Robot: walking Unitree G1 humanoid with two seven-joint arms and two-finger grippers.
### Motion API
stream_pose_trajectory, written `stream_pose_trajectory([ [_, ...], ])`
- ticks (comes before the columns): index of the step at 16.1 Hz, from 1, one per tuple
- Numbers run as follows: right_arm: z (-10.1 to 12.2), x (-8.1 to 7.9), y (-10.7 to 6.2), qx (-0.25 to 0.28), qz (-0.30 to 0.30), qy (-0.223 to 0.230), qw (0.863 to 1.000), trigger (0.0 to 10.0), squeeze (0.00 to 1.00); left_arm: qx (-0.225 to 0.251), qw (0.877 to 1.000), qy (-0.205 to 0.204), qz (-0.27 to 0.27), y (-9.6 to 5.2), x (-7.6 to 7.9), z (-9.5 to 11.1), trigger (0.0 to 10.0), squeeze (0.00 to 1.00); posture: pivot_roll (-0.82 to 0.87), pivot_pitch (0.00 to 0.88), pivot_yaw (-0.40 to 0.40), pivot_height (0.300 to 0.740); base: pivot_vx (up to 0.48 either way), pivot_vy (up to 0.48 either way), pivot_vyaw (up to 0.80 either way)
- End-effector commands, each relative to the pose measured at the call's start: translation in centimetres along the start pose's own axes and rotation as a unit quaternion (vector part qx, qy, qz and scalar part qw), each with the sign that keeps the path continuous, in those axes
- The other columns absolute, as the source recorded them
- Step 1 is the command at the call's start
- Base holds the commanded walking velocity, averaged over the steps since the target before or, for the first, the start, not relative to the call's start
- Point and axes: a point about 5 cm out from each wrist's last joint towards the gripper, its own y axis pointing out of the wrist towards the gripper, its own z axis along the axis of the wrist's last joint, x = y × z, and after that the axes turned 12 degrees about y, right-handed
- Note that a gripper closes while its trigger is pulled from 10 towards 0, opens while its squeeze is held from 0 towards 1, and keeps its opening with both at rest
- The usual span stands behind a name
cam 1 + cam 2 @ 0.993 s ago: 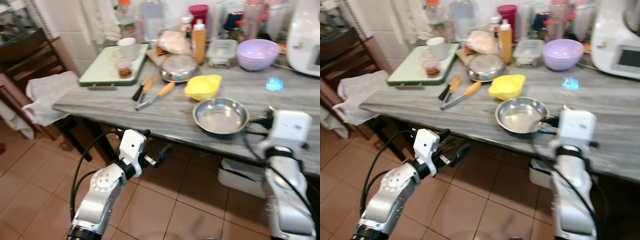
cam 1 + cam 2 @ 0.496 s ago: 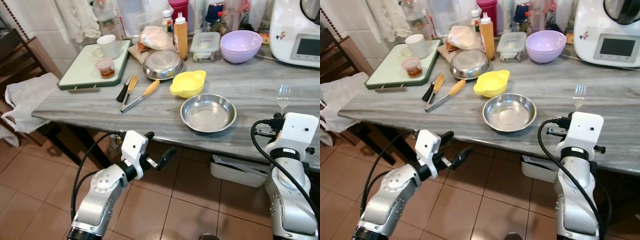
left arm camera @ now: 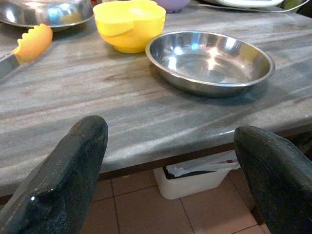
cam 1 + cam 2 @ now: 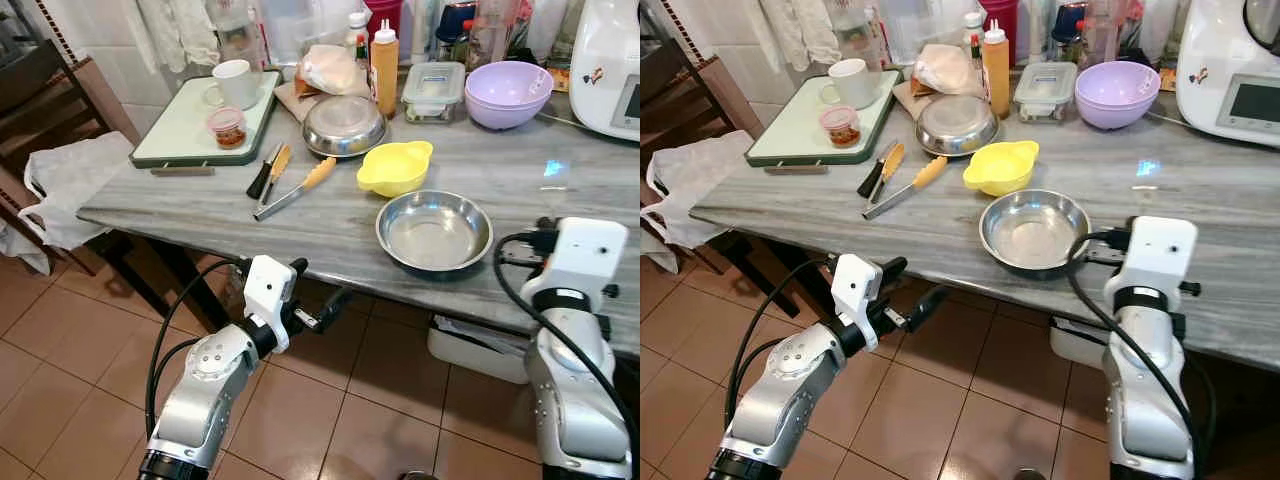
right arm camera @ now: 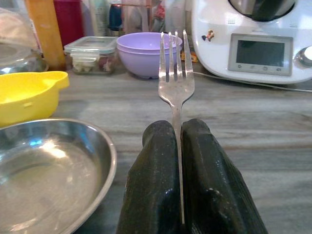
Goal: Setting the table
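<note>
Shiny metal fork [image 5: 176, 85], glossy steel bowl [image 4: 434, 231], matt grey-veined table [image 4: 330, 225].

Grey wood-grain tabletop [image 4: 330, 235] runs across the room on dark legs, back edge against a white tiled wall [image 4: 110, 45]. Floor [image 4: 70, 370] is terracotta tile with dark grout. Dark wooden chair [image 4: 45, 110] off the tabletop's left end, white cloth [image 4: 70, 185] draped over it. Pale towel [image 4: 180, 30] hangs on the wall. Light is even, glare patch on the fork in the right gripper.
</note>
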Motion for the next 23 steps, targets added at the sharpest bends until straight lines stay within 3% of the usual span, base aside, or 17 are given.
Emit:
stream_pose_trajectory([
  [1, 0.1, -0.2, 0.1, 0.001, 0.002, 0.002, 1.0, 10.0, 0.0, -0.009, 1.0, -0.002, 0.006, -0.3, -0.2, -0.3, 10.0, 0.0, -0.22, 0.095, 0.14, 0.74, 0.0, -0.368, 0.0],
  [9, 0.1, -0.1, 0.1, 0.001, -0.002, 0.002, 1.0, 10.0, 0.0, -0.017, 1.0, 0.002, 0.002, -0.2, -0.1, -0.6, 10.0, 0.0, -0.22, 0.093, 0.147, 0.74, 0.0, -0.453, 0.0],
  [10, 0.1, -0.1, 0.1, 0.001, -0.002, 0.002, 1.0, 10.0, 0.0, -0.016, 1.0, -0.011, 0.007, -0.2, -0.2, -0.6, 10.0, 0.0, -0.22, 0.095, 0.148, 0.74, 0.0, 0.0, 0.0],
  [15, 0.1, -0.2, 0.1, 0.001, 0.001, 0.009, 1.0, 10.0, 0.0, -0.01, 0.998, 0.022, 0.052, 0.2, -1.6, -0.1, 10.0, 0.0, -0.22, 0.095, 0.149, 0.74, 0.0, 0.0, 0.0],
  [17, 0.1, -0.9, 0.2, 0.0, 0.032, 0.029, 0.999, 10.0, 0.0, -0.012, 0.989, 0.046, 0.137, 0.2, -3.7, 0.3, 10.0, 0.0, -0.22, 0.096, 0.149, 0.74, 0.0, 0.0, 0.0],
  [21, -0.5, -2.3, 0.7, -0.023, 0.061, 0.064, 0.996, 10.0, 0.0, -0.015, 0.99, 0.043, 0.132, -0.1, -4.2, 0.2, 10.0, 0.0, -0.2, 0.1, 0.154, 0.74, 0.0, 0.0, 0.0],
  [23, -0.9, -4.3, 1.3, -0.042, 0.093, 0.097, 0.99, 10.0, 0.0, -0.018, 0.991, 0.05, 0.123, -0.3, -4.3, 0.1, 10.0, 0.0, -0.2, 0.104, 0.159, 0.74, 0.0, 0.0, 0.0],
])
